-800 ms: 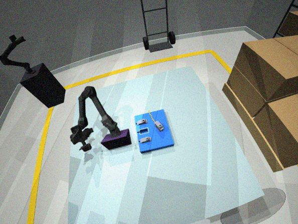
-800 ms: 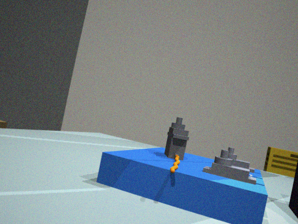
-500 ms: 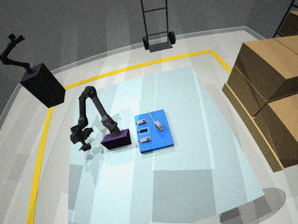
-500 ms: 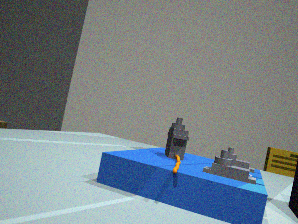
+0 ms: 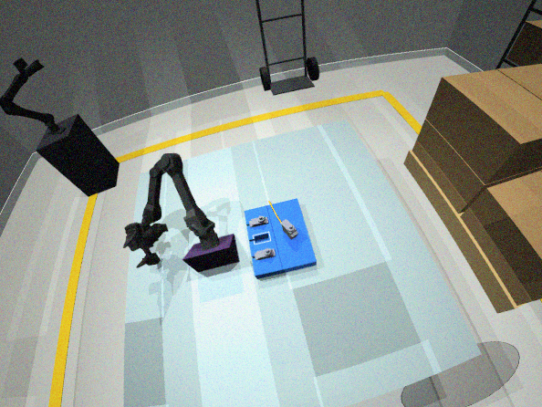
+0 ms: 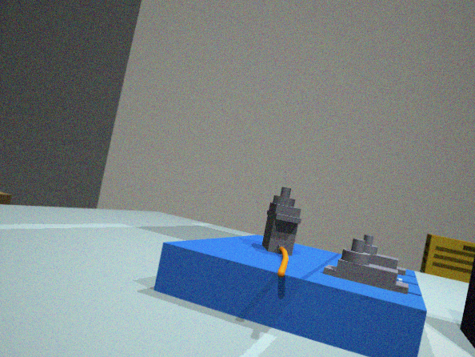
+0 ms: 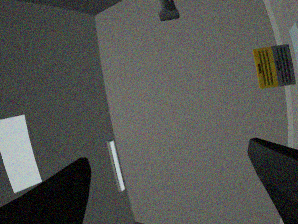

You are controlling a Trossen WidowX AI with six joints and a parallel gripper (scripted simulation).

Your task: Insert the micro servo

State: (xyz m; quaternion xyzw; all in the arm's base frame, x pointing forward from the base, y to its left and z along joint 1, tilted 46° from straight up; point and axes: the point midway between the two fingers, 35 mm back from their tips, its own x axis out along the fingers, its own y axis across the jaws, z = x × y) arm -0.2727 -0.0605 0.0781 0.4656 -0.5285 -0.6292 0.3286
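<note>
1. Our hand (image 5: 142,246) hangs spread wide and grasping nothing at centre left of the top view, left of the purple base (image 5: 212,254).
2. We see the loose micro servo (image 5: 289,228) upright on the blue deck (image 5: 297,257), orange cable (image 6: 283,262) trailing off the edge.
3. We see the marked pocket (image 5: 261,237) unfilled between two seated servos (image 5: 264,254).

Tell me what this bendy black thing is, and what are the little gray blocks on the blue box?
The bendy black thing is a robot arm, seen from above. Its claw hangs open on the side away from the blue box, holding nothing. The second picture looks from low beside the box. The third comes from a camera on the claw and shows only walls. The gray blocks are tiny motors: two sit sunk in holes, and a loose one with an orange wire stands on top. The white-outlined hole waits for it.
</note>
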